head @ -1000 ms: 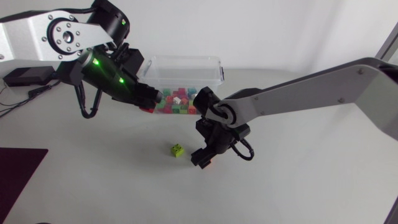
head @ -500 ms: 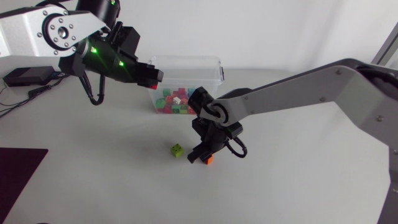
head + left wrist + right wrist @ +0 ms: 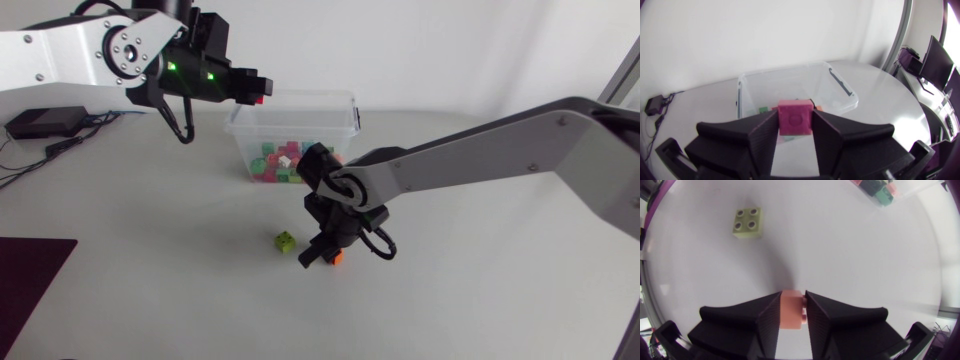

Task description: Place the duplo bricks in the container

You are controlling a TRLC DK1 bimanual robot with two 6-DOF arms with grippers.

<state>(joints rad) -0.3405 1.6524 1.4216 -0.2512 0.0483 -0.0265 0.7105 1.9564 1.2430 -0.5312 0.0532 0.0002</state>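
My left gripper [image 3: 258, 93] hangs over the near left rim of the clear container [image 3: 345, 108], shut on a magenta brick [image 3: 795, 117] that sits between its fingers above the container [image 3: 846, 95]. Several coloured bricks [image 3: 280, 163] lie inside the container. My right gripper [image 3: 322, 256] is down at the table in front of the container, shut on an orange brick [image 3: 791, 309], which shows as orange at the fingertips in the head view [image 3: 338, 259]. A lime-green brick [image 3: 286, 241] lies on the table just left of the right gripper; in the right wrist view this brick [image 3: 747, 222] is ahead of the fingers.
A dark mat [image 3: 30, 285] covers the table's near left corner. A black box with cables [image 3: 40, 123] sits at the far left. The container's lid handle [image 3: 357, 118] juts out on its right end.
My left gripper has risen and swung right from the container's front wall to above its rim, brick still held. My right gripper has closed on the orange brick.
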